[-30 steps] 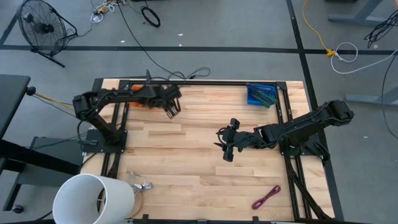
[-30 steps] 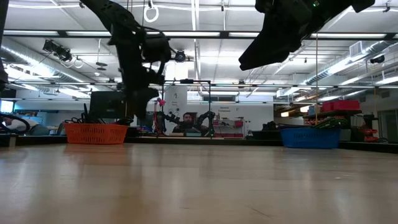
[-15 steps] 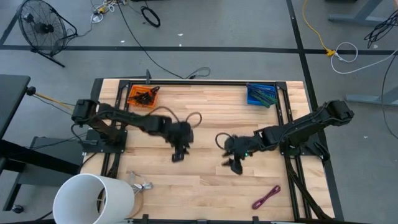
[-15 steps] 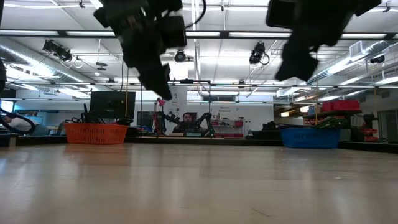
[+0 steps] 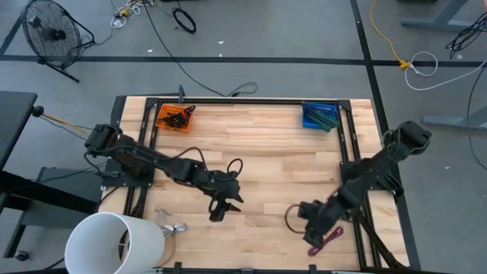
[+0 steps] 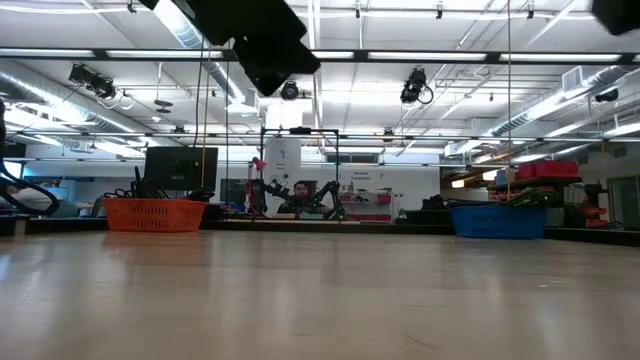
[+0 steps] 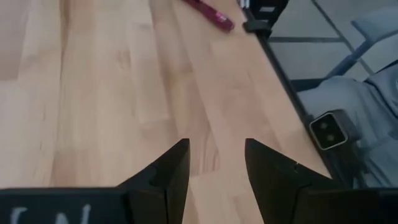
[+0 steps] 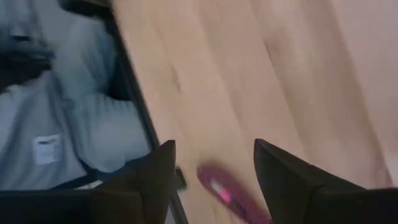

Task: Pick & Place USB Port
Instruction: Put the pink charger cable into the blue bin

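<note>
White bucket is standing at the tabletop's near-left corner; left claw is hovering mid-tabletop, spread, empty. Right claw is hanging spread just beside the magenta USB cable, not yet grasping. Orange basket and blue bin are waiting at the far edge; workshop beyond.

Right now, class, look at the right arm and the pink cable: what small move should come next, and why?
Probably ease the right gripper down over the pink cable. Its fingers are open and empty, and the cable lies loose on the table just ahead of them, near the front right corner. The left gripper waits open at mid-table.
</note>
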Robot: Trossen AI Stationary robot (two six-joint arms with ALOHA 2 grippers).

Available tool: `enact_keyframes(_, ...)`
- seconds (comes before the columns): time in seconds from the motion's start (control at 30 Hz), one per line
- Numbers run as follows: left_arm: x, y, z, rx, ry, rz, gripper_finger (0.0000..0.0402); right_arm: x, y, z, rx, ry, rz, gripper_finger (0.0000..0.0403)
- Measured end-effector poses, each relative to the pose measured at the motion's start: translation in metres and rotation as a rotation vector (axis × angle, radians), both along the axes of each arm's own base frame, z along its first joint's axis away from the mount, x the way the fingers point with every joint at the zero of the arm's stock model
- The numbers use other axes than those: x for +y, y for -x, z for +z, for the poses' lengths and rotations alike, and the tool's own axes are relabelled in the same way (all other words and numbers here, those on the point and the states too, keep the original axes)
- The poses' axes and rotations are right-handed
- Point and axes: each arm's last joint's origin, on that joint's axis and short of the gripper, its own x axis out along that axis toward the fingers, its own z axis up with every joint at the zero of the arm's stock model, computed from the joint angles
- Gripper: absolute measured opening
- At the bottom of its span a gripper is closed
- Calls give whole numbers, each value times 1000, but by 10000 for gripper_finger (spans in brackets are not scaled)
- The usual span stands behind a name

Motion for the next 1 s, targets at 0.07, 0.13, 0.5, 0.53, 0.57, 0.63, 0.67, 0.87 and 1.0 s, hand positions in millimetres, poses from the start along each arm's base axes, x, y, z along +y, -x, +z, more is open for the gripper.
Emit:
enact_keyframes(0.07,-2,0,1,-11,4,-7,158,10,11,-6,57,14,-20,213)
enact_keyframes(0.13,-4,0,1,-15,4,-11,158,19,21,-12,119,32,-31,206)
enact_keyframes(0.5,1,-2,2,-43,-31,56,158,40,45,-29,338,14,4,138)
enact_keyframes(0.53,2,-3,2,-43,-33,63,158,41,46,-30,347,14,0,134)
enact_keyframes(0.57,3,-3,3,-44,-34,66,158,41,46,-31,355,13,-9,131)
enact_keyframes(0.63,3,-3,3,-44,-35,69,158,42,46,-34,376,12,-26,129)
enact_keyframes(0.67,3,-3,2,-44,-36,69,158,43,47,-35,388,15,-31,130)
enact_keyframes(0.87,3,-3,2,-44,-36,68,158,55,49,-45,464,-43,-33,137)
enact_keyframes(1.0,3,-3,2,-44,-37,68,158,57,48,-54,486,-22,-31,137)
